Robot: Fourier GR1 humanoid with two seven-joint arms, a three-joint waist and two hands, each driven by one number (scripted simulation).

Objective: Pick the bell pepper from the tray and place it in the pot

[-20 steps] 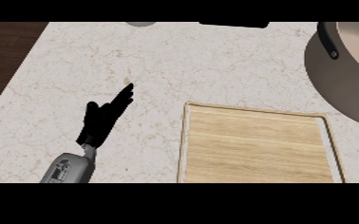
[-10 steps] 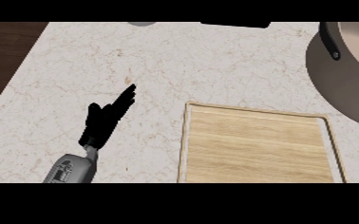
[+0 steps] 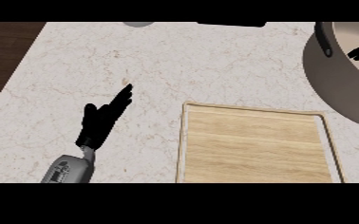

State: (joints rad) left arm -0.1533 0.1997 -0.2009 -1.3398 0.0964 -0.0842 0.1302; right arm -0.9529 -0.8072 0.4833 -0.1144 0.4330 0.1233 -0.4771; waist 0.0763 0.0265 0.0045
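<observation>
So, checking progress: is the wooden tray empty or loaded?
Empty, as far as it shows: the tray has only bare wood inside its rim, with nothing lying on it.

Counter [image 3: 210,61] is off-white marble with faint tan-brown veins all over. Tray [image 3: 256,142] is pale blond wood, horizontal grain streaks, with a slightly lighter cream rim. Pot [image 3: 329,80] is a dull taupe-grey outside, lighter beige inside, and its handle [image 3: 325,39] is near black. Left hand [image 3: 98,123] is plain matte black, forearm [image 3: 70,170] light grey. Far left there's a dark brown strip [image 3: 14,47].
</observation>
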